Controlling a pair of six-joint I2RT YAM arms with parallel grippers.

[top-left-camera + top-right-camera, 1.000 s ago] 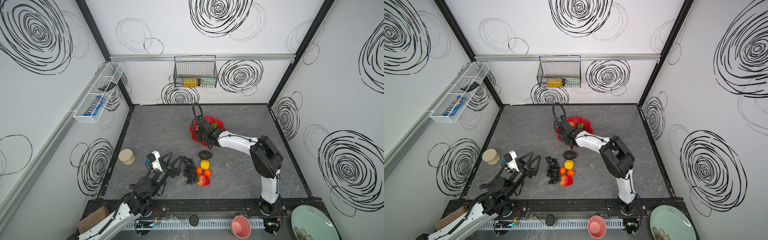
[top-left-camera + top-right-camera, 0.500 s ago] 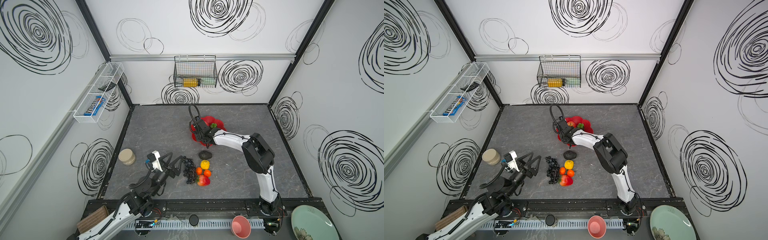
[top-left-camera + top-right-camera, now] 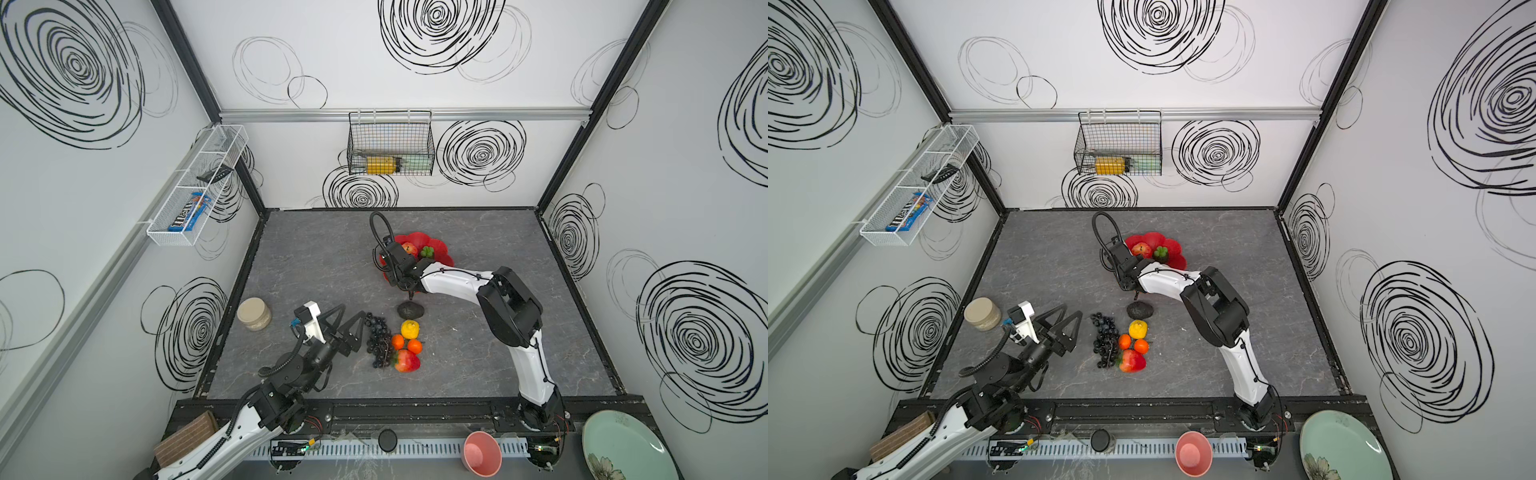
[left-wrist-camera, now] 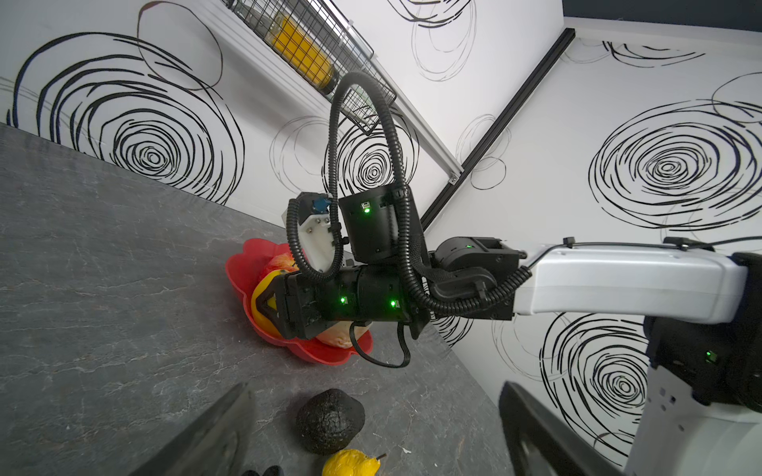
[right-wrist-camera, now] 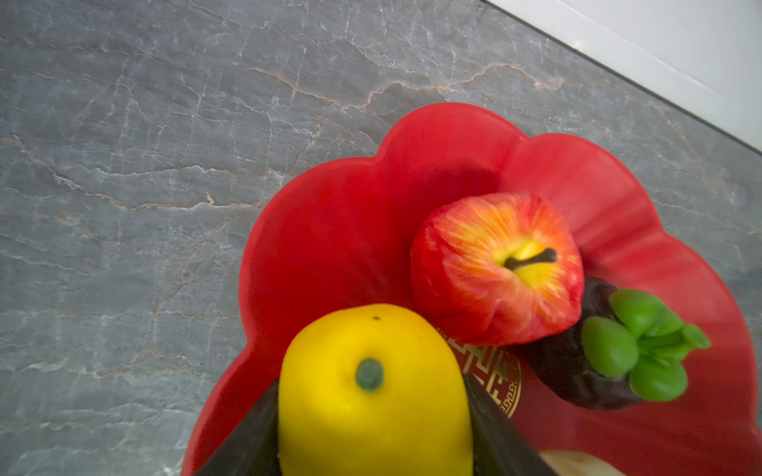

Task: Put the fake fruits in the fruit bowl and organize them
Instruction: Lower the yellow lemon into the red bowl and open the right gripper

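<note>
Now right jaws clasp lemon (image 5: 371,391); fruit bowl (image 5: 330,214) beneath.

Glossy red bowl (image 5: 338,230), matt marbled tabletop (image 5: 144,144)

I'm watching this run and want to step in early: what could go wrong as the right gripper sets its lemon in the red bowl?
1. The right gripper holds the lemon near the fruit bowl's shallow scalloped rim. Released there, it might roll out onto the table.
2. The apple lies close by, next to the mangosteen. The lemon could nudge them on its way down.
</note>
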